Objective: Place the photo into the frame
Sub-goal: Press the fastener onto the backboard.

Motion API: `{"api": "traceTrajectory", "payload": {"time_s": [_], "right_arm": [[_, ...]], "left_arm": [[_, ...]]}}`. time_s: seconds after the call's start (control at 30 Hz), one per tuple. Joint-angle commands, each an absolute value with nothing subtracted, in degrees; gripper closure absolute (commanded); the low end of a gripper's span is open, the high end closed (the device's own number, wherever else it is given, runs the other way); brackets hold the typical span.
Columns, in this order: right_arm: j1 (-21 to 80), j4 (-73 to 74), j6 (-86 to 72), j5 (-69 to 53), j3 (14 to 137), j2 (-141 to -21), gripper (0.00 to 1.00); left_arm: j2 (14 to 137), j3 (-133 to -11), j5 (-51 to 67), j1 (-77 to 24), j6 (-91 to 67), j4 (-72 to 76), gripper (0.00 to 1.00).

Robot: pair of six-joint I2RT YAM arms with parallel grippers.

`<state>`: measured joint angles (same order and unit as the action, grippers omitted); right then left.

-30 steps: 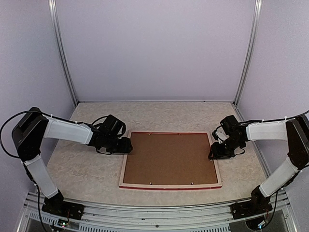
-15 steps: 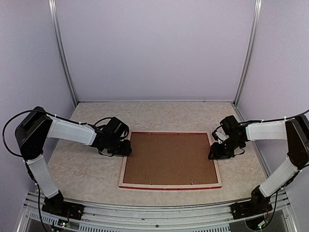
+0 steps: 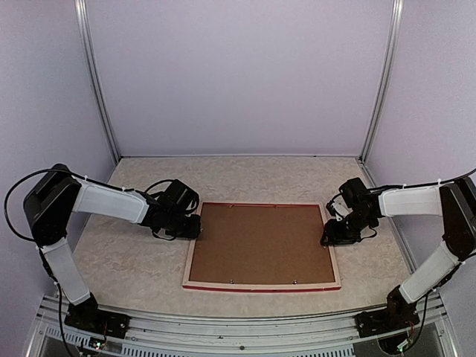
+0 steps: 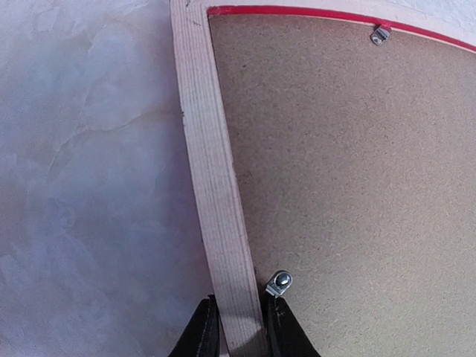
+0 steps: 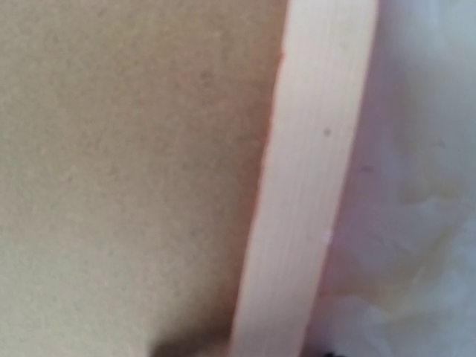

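Note:
The frame (image 3: 189,260) lies face down on the table, its pale wood back up and its red edge showing along the near side. A brown backing board (image 3: 260,244) fills it. The photo is out of view. My left gripper (image 3: 195,227) straddles the frame's left rail, one finger on each side and pressed against the wood (image 4: 212,163), shut on it (image 4: 239,327). My right gripper (image 3: 327,238) sits at the frame's right rail (image 5: 312,163). Its dark fingertips barely show on either side of the rail (image 5: 260,351) in a blurred view.
Small metal clips (image 4: 280,282) (image 4: 380,34) sit on the backing board's (image 4: 349,171) edges beside the rails. The frame rests on a marbled tabletop (image 3: 126,260). Pale lavender walls and metal posts close in the back and sides.
My left arm has closed its gripper on the frame's left rail. The right arm and the frame have not moved.

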<state>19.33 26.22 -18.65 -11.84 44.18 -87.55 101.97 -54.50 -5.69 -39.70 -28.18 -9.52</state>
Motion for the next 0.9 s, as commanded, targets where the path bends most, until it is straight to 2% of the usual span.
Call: {"api": "traceTrajectory", "payload": {"time_s": [0.0,0.13,0.2,0.3,0.4,0.53,0.87], "right_arm": [[19.9,25.8,-18.0,-12.0,43.4,-88.1,0.52],[19.9,25.9,-18.0,-12.0,43.4,-88.0,0.52],[19.9,26.0,-17.9,-12.0,43.4,-88.0,0.52],[19.9,26.3,-18.0,-11.7,43.4,-87.7,0.52],[19.9,27.1,-18.8,-10.9,43.4,-87.1,0.46],[19.9,28.4,-19.8,-9.8,43.5,-85.5,0.35],[20.0,30.5,-22.3,-10.3,42.7,-83.7,0.35]], "left_arm": [[102.6,-54.5,-7.0,-39.4,-26.6,-8.2,0.81],[102.1,-54.5,-6.4,-39.3,-26.2,-8.1,0.8],[101.8,-54.3,-5.3,-39.2,-26.1,-7.7,0.69],[100.6,-53.4,-2.9,-38.8,-26.6,-6.9,0.46],[99.6,-52.8,-1.2,-38.4,-27.1,-6.6,0.37],[98.9,-52.8,-1.3,-38.4,-27.4,-7.9,0.35],[97.7,-51.2,-2.5,-38.8,-28.4,-9.5,0.35]]}}
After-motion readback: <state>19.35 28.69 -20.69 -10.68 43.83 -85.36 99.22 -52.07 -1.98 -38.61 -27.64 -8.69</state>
